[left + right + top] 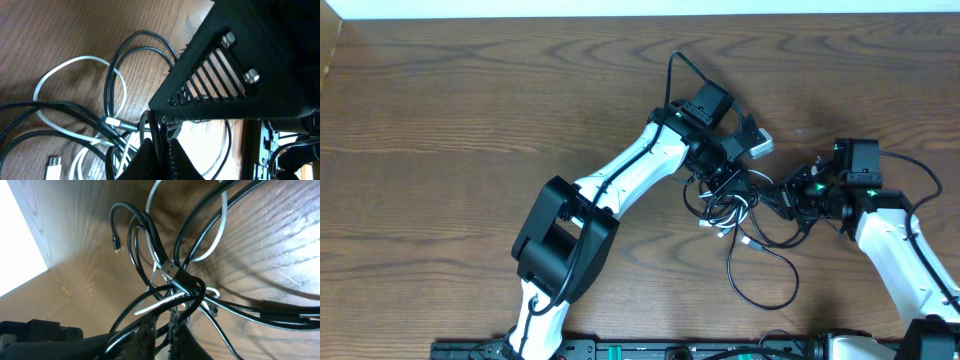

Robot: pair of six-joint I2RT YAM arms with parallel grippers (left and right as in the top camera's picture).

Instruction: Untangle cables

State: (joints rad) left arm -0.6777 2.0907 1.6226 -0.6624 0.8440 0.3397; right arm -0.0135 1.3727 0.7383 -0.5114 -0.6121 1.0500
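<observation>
The cables (732, 212) lie as a knot of black cords and one white cord between my two grippers at mid-right of the table. One black loop (762, 285) trails toward the front edge. My left gripper (725, 183) (160, 140) is shut on a black cable at the knot's left side. A white cable loop (75, 65) and its white plug (54, 165) lie beside it. My right gripper (782, 193) (162, 317) is shut on a black cable just under a crossing of cords, near a blue-tipped plug (170, 271). A small black plug end (116, 245) sticks up free.
The wooden table (470, 120) spreads left of and behind the knot. A white wall strip (620, 8) runs along its far edge. The arms' base rail (650, 350) lines the front edge. The right gripper's black ribbed body (240, 65) hangs close over my left fingers.
</observation>
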